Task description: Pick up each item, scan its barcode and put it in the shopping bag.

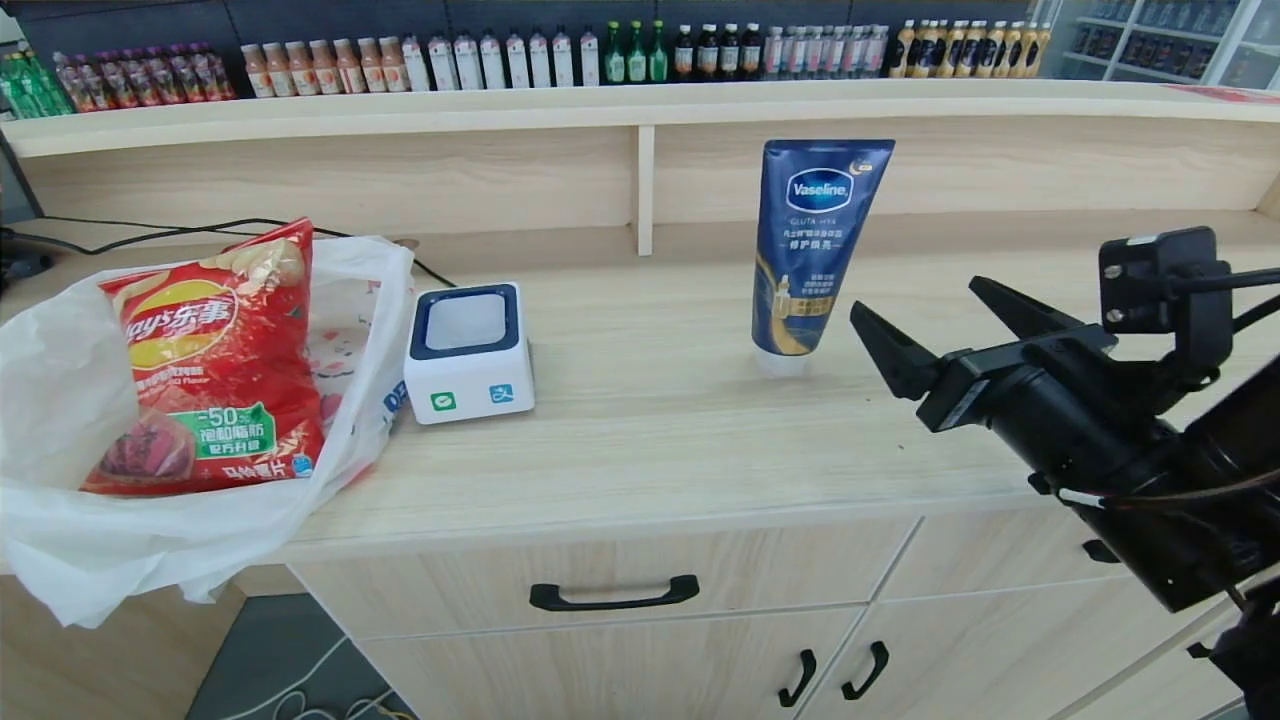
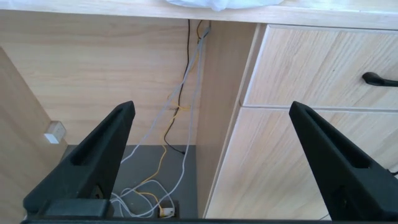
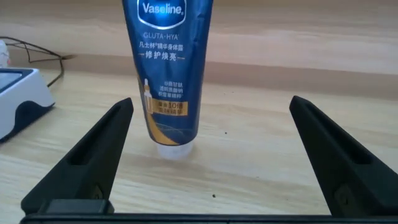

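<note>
Right gripper spread, tube upright just ahead, untouched. Left gripper spread below counter edge. Shopping bag holds chips.

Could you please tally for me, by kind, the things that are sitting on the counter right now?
Shopping bags: 1, the white shopping bag
Snack bags: 1, the red snack bag, inside that bag
Tubes: 1, the blue tube, upright on its cap
Scanners: 1, the white scanner
Total: 4
</note>
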Robot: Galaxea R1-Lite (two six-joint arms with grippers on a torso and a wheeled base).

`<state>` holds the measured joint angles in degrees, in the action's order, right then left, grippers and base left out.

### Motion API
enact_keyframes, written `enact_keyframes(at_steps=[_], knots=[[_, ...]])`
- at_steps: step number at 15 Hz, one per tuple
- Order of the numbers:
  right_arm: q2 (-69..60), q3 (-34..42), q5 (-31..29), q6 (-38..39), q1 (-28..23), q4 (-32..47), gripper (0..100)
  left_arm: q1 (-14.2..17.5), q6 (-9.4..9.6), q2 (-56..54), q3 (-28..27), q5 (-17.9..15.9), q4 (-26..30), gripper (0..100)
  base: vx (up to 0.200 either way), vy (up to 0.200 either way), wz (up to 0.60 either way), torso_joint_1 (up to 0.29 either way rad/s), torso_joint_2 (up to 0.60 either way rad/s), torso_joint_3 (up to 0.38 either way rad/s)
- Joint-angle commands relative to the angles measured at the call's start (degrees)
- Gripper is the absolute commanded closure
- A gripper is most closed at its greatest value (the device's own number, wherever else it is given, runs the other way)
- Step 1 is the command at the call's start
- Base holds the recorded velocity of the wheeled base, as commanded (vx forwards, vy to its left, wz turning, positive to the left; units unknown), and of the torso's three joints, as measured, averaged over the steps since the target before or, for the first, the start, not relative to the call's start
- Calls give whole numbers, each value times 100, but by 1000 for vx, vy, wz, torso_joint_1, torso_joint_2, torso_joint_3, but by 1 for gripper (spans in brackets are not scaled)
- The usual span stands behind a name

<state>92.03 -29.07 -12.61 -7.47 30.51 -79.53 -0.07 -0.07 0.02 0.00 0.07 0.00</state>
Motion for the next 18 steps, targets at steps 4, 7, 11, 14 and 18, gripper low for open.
enact_keyframes(at_steps=[4,7,11,14,18], knots=[[369,-1215,-594,-96,420,1282,0,-1,-1,-2,0,1,0,0,0,0,0,0,0,0],[659,-1505,-612,-263,499,1388,0,-1,-1,-2,0,1,0,0,0,0,0,0,0,0],[984,-1874,-673,-255,535,1388,0,7,-1,-2,0,1,0,0,0,0,0,0,0,0],[1204,-2225,-779,-167,561,1388,0,-1,-1,-2,0,1,0,0,0,0,0,0,0,0],[1353,-2331,-840,-158,561,1388,0,7,-1,-2,0,1,0,0,0,0,0,0,0,0]])
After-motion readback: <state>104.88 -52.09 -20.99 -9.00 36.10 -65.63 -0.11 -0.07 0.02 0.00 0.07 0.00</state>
